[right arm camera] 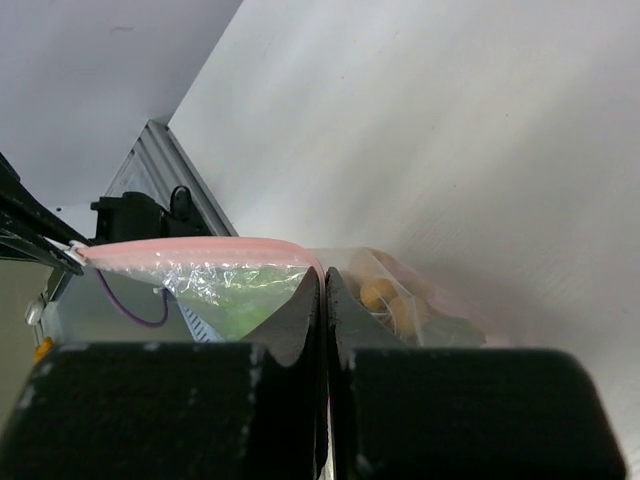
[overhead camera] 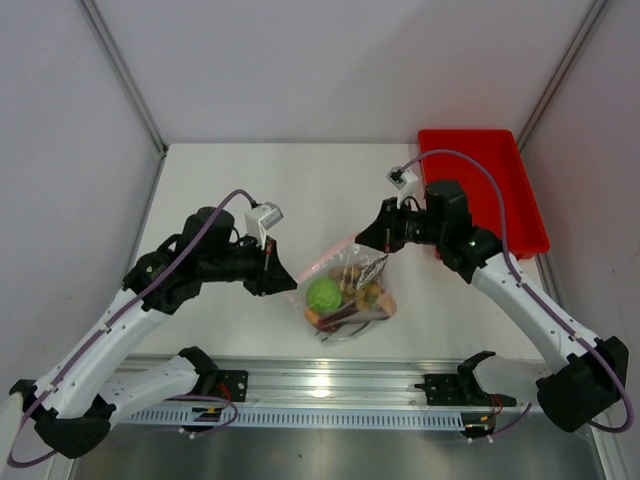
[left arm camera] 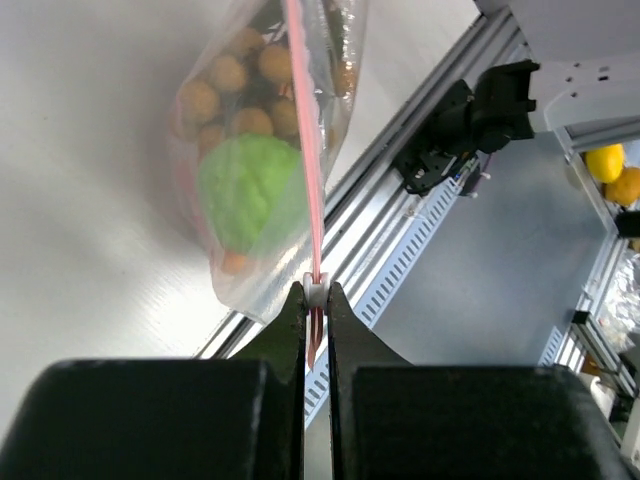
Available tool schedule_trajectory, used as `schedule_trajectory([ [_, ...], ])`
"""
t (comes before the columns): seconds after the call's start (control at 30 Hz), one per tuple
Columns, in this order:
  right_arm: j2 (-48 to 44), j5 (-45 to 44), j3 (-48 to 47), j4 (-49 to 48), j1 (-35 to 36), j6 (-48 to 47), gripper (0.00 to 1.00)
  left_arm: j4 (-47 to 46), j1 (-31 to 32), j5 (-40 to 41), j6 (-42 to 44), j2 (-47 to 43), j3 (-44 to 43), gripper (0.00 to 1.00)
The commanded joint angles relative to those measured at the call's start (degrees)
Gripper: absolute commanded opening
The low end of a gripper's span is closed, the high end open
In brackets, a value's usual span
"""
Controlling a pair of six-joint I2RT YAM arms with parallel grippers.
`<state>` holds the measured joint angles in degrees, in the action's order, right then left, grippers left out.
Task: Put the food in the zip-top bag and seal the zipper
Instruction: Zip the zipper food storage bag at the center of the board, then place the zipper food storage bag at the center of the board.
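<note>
**A:** Entry one: which step is in hand?
**B:** Sealing. The food looks all inside the bag (overhead camera: 352, 296). The zipper (left arm camera: 304, 140) is stretched straight between the two arms.

**A:** Fingers?
**B:** Left fingers (left arm camera: 316, 296): closed, pinching one end of the zipper. Right fingers (right arm camera: 323, 284): closed, pinching the other end.

**A:** Bag, location?
**B:** Middle of the desk (overhead camera: 250, 180), toward the near edge. Its mouth edge is lifted and its body sags below. I cannot tell whether it rests on the desk.

**A:** Contents?
**B:** Green fruit (left arm camera: 245, 190), one. Tan fruits (left arm camera: 235, 85), a bunch. Dark long piece (overhead camera: 338, 318), low in the bag. Green onion: not made out.

**A:** Other containers?
**B:** Tray (overhead camera: 490, 190), red, far right corner of the desk. None of the food shows in it.

**A:** Next move?
**B:** Probably both pinches let go of the zipper. I cannot tell how much of it is already pressed shut.
</note>
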<state>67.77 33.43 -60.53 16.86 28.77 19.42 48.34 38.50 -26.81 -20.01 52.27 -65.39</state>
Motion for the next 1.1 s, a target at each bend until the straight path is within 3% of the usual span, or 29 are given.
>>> schedule_trajectory([
  [0.0, -1.93, -7.59, 0.50, 0.98, -1.44, -1.93, 0.00, 3.78, 0.26, 3.16, -0.55, -2.26, -0.80, 0.00],
  [0.33, -3.52, -8.91, 0.33, 2.21, -0.92, -0.96, 0.00, 4.75, 0.17, 18.00, -4.51, -4.54, 3.24, 0.01],
  [0.37, -3.52, -8.65, 0.41, 2.04, -0.83, -0.88, 0.00, 4.75, 0.17, 20.11, -4.86, -4.63, 3.42, 0.04],
  [0.4, -3.43, -7.86, 0.42, 1.25, -0.56, -0.70, 0.00, 4.75, 0.17, 21.00, -5.82, -4.81, 4.21, 0.14],
  [0.47, -2.56, -7.77, 0.33, 0.37, 0.75, 0.18, 0.00, 3.79, 0.17, 22.58, -6.71, -5.86, 5.09, 0.47],
  [0.53, -1.33, -8.29, -0.11, -0.77, 1.81, 0.62, 0.00, 2.11, 0.17, 25.04, -7.41, -6.74, 6.06, 0.61],
  [0.57, -0.63, -8.38, -0.20, -1.56, 2.16, 1.40, 0.00, 2.29, 0.17, 26.44, -7.93, -7.44, 5.80, 0.85],
  [0.6, 1.21, -8.12, -0.20, -2.35, 2.16, 1.93, 0.00, 3.07, 0.17, 28.98, -8.81, -7.71, 5.53, 0.99],
  [0.77, 9.21, -8.72, -4.76, -4.91, 0.50, 3.43, 0.00, 5.02, 0.17, 39.29, -10.31, -11.65, 2.10, 1.00],
  [1.07, 37.59, -10.66, -27.34, -2.63, -8.99, 4.05, 0.00, 3.08, 0.17, 29.64, -10.13, -20.01, 5.53, 0.99],
])
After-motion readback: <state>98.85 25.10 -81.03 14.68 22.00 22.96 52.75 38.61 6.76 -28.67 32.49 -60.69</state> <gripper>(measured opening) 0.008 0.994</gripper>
